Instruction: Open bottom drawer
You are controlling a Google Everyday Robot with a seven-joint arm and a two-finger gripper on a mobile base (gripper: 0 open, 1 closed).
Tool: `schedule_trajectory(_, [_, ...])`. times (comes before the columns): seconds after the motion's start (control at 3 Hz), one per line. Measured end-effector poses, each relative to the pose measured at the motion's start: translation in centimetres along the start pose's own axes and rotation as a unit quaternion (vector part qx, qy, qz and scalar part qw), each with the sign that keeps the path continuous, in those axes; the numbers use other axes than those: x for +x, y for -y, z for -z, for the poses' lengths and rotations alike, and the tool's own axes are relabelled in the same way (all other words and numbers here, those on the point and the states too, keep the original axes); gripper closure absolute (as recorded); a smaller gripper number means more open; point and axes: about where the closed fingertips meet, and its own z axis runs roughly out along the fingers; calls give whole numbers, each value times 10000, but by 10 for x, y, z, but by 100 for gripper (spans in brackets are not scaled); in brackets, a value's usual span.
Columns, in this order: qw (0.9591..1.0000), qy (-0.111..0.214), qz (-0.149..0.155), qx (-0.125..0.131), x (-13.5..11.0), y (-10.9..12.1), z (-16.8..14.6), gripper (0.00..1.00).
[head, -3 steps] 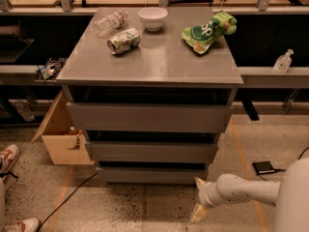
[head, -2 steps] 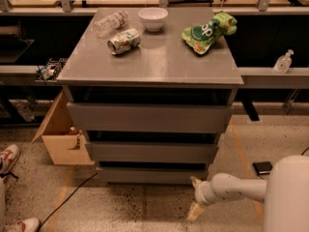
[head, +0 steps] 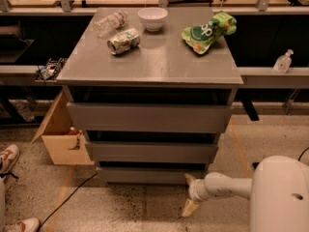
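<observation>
Gripper: the gripper (head: pixel 186 195) sits low at the cabinet's right front corner, on a smooth white tubular arm (head: pixel 227 186). Its two tan, wedge-shaped fingers (head: pixel 189 208) are spread well apart and hold nothing.
Upper finger: close to the right end of the bottom drawer; whether it touches cannot be told.
Bottom drawer: the bottom drawer (head: pixel 145 174) is the lowest and slimmest of three flat, matte grey, handleless fronts, just above the floor, with a dark gap above it.
Other fronts: the mid-sized drawer (head: pixel 150 152) and the tallest top drawer (head: pixel 148 118) are stacked above, each wider than the one below.
Cabinet top: the cabinet top (head: pixel 159 64) is a smooth grey slab with a faint sheen.
On top: a clear plastic bottle (head: pixel 110 22) on its side, a dented can (head: pixel 123 40) beside it, a round white bowl (head: pixel 152 18), and a crinkled green snack bag (head: pixel 207 32) towards the right.
Floor: the speckled terrazzo floor (head: pixel 120 207), with a dark cable (head: pixel 72 197) trailing across it.
Left side: an open cardboard box (head: pixel 60 139) against the cabinet.
</observation>
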Motion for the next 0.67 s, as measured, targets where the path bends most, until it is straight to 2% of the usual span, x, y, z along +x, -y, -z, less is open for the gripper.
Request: schedule_trajectory(0.67, [9994,158,204,248,-11,27,-22,0])
